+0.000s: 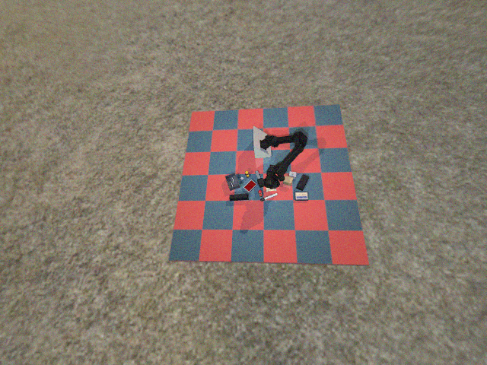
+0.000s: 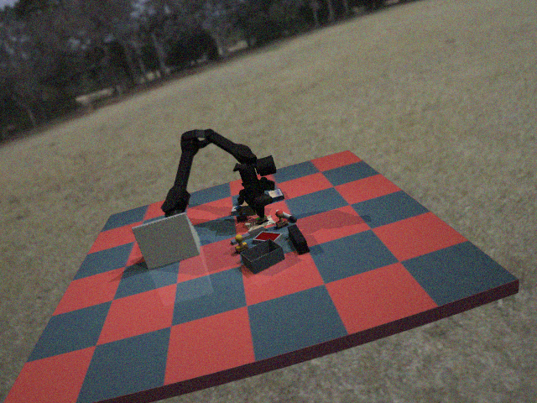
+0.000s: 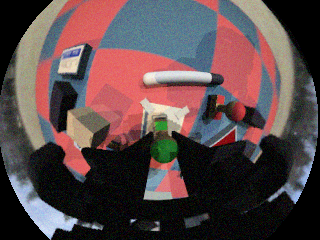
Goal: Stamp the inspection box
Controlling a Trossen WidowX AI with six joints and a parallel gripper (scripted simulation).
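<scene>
My gripper [image 3: 162,134] [image 2: 261,214] is shut on the green-knobbed stamp [image 3: 164,150] and holds it upright, low over the white card [image 3: 173,113] [image 1: 270,190]. Whether the stamp's base touches the card is not clear, and it hides part of the card; no print can be made out. The lettering on the stamp is not readable. The red ink pad [image 1: 249,185] [image 2: 267,236] [image 3: 226,140] lies open beside the card. In the top view the arm covers the gripper's fingers.
A red-knobbed stamp [image 3: 236,111] and a white marker [image 3: 180,78] [image 1: 270,196] lie close to the card. A yellow-knobbed stamp [image 2: 238,243], a dark tray [image 2: 262,259] and a black block [image 2: 298,239] stand past the pad. A cardboard box [image 3: 87,127] and a pale panel [image 2: 167,243] also stand nearby.
</scene>
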